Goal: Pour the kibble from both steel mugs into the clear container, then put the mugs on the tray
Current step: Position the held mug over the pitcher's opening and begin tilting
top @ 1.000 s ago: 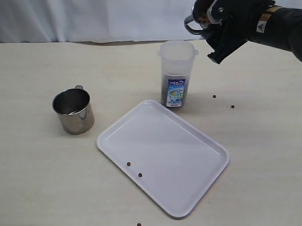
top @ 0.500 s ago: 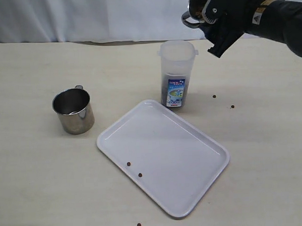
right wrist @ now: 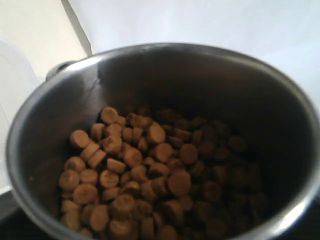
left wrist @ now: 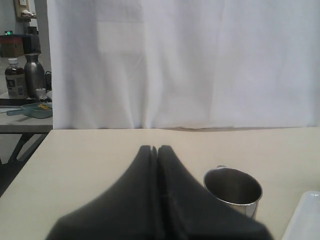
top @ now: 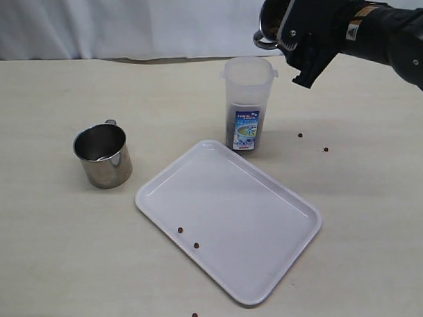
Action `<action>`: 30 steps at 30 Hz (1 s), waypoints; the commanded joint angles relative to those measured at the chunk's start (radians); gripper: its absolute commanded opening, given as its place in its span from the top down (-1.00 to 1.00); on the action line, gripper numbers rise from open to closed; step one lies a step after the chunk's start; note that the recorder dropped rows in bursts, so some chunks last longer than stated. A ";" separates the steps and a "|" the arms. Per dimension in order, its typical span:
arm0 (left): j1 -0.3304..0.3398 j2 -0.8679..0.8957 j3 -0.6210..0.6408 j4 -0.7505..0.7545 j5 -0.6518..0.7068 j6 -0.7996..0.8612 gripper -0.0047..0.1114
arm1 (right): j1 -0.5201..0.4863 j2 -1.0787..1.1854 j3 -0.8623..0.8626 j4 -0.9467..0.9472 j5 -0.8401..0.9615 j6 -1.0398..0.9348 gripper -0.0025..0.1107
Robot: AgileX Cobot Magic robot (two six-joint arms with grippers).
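The right hand [top: 306,40], fingers spread wide, clasps a shiny steel mug [right wrist: 165,55] in the air near the rim of the clear container [top: 249,101]. Round reddish-brown kibble [right wrist: 140,180] lies heaped in the mug's bottom. The container, a tall translucent cylinder, stands upright on the pale bench [top: 47,241], just beside the flat white tray [top: 233,192]. The left hand [left wrist: 156,150] is pressed closed with nothing in it, near the upright second mug [left wrist: 233,187].
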 commanded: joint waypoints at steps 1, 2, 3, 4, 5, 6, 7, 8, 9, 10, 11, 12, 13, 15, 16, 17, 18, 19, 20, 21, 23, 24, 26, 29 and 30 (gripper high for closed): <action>-0.007 -0.003 0.003 0.005 -0.005 -0.002 0.92 | 0.002 -0.006 -0.011 0.009 -0.054 -0.076 0.87; -0.007 -0.003 0.003 0.005 -0.005 -0.002 0.92 | 0.002 -0.006 -0.011 0.009 -0.054 -0.076 0.87; -0.007 -0.003 0.003 0.005 -0.005 -0.002 0.92 | 0.002 -0.006 -0.011 0.009 -0.054 -0.076 0.87; -0.007 -0.003 0.003 0.005 -0.005 -0.002 0.92 | 0.002 -0.006 -0.011 0.009 -0.054 -0.076 0.87; -0.007 -0.003 0.003 0.005 -0.005 -0.002 0.92 | 0.002 -0.006 -0.011 0.009 -0.054 -0.080 0.87; -0.007 -0.003 0.003 0.005 -0.005 -0.002 0.92 | 0.002 -0.006 -0.011 0.009 -0.058 -0.085 0.87; -0.007 -0.003 0.003 0.005 -0.005 -0.002 0.92 | 0.002 -0.006 -0.011 0.009 -0.067 -0.088 0.87; -0.007 -0.003 0.003 0.005 -0.005 -0.002 0.92 | 0.002 -0.006 -0.011 0.009 -0.073 -0.088 0.87; -0.007 -0.003 0.003 0.005 -0.005 -0.002 0.92 | 0.002 -0.006 -0.011 0.009 -0.081 -0.088 0.87; -0.007 -0.003 0.003 0.005 -0.005 -0.002 0.92 | 0.002 -0.006 -0.011 0.009 -0.087 -0.088 0.87; -0.007 -0.003 0.003 0.005 -0.005 -0.002 0.92 | 0.002 -0.006 -0.011 0.009 -0.092 -0.088 0.87; -0.007 -0.003 0.003 0.005 -0.005 -0.002 0.92 | 0.002 -0.006 -0.011 0.009 -0.096 -0.088 0.87; -0.007 -0.003 0.003 0.005 -0.005 -0.002 0.92 | 0.002 -0.006 -0.011 0.009 -0.096 -0.090 0.87; -0.007 -0.003 0.003 0.005 -0.005 -0.002 0.92 | 0.002 -0.004 -0.011 0.009 -0.096 -0.110 0.87; -0.007 -0.003 0.003 0.005 -0.005 -0.002 0.92 | 0.002 -0.002 -0.011 0.009 -0.096 -0.119 0.87; -0.007 -0.003 0.003 0.005 -0.005 -0.002 0.92 | 0.002 0.001 -0.011 0.009 -0.096 -0.130 0.87; -0.007 -0.003 0.003 0.005 -0.005 -0.002 0.92 | 0.002 0.001 -0.011 0.009 -0.096 -0.132 0.87; -0.007 -0.003 0.003 0.005 -0.005 -0.002 0.92 | 0.002 0.006 -0.011 0.009 -0.096 -0.140 0.87; -0.007 -0.003 0.003 0.005 -0.005 -0.002 0.92 | 0.002 0.013 -0.011 0.009 -0.099 -0.149 0.87; -0.007 -0.003 0.003 0.005 -0.005 -0.002 0.92 | 0.002 0.017 -0.011 0.009 -0.103 -0.159 0.87; -0.007 -0.003 0.003 0.005 -0.005 -0.002 0.92 | 0.002 0.031 -0.011 0.009 -0.115 -0.164 0.87; -0.007 -0.003 0.003 0.005 -0.005 -0.002 0.92 | 0.002 0.034 -0.011 0.009 -0.126 -0.164 0.87; -0.007 -0.003 0.003 0.005 -0.005 -0.002 0.92 | 0.002 0.041 -0.011 0.009 -0.147 -0.164 0.87; -0.007 -0.003 0.003 0.005 -0.008 -0.002 0.92 | 0.002 0.044 -0.011 0.009 -0.164 -0.182 0.87; -0.007 -0.003 0.003 0.005 -0.012 -0.002 0.92 | 0.002 0.044 -0.011 0.009 -0.164 -0.198 0.87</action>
